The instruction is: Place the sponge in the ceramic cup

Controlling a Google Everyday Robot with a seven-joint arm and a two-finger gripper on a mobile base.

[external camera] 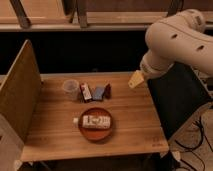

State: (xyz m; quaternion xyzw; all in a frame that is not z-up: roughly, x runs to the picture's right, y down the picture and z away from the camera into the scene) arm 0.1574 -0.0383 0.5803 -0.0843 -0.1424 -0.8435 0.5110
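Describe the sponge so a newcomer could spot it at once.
On the wooden table, left of the open gripper hanging at its right edge, a row of small things lies behind the red-orange plate. The sponge is the only flat blue-grey pad there, between the red-and-white box and a dark red item.

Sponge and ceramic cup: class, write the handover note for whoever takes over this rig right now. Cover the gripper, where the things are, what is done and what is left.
Gripper: open, empty, in the air over the right rear part of the table, to the right of all the items.
Sponge: on the table, between a red-and-white box and a dark red item.
Ceramic cup: upright, just left of the box.
Done: nothing; the sponge is not grasped.
Left: reach the sponge, grasp, lift, carry it over the cup, release.
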